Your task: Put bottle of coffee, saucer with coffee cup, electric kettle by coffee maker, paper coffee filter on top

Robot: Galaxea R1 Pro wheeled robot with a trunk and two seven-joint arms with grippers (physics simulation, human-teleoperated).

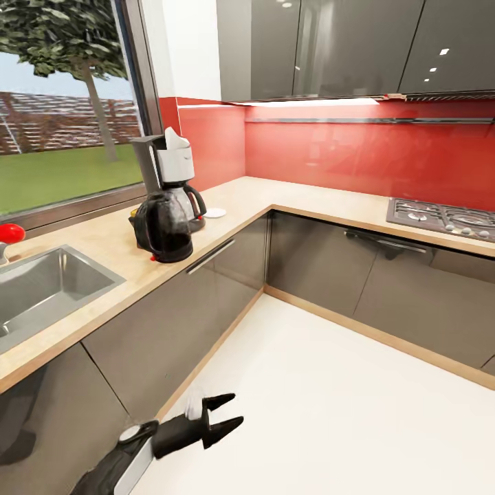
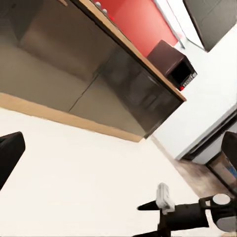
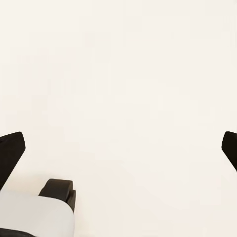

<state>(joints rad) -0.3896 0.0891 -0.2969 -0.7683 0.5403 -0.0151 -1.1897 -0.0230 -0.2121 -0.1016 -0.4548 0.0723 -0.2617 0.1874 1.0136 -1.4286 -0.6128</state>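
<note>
Head view: long L-shaped pale beige wood-look desk (image 1: 302, 203) over glossy dark grey cabinets, steel sink (image 1: 48, 282) at one end, gas hob (image 1: 443, 218) at the other
Coffee maker: tall black drip machine with white-silver housing (image 1: 168, 179) stands on the desk by the window, a white pointed shape on its top that looks like the paper filter, though I cannot be sure
Kettle: rounded glossy dark kettle with loop handle (image 1: 163, 230) just in front of the machine, at the desk edge
Saucer: small flat round white plate (image 1: 214, 212) just beside the machine; no cup on it
Left hand: black two-fingered hand (image 1: 223, 412) low over the pale floor (image 1: 344, 412), fingers spread, holding nothing
Right hand: dark fingertips (image 3: 11, 150) wide apart over the floor, empty
Progress: kettle, saucer and likely filter placed; cup and coffee bottle seem left
</note>
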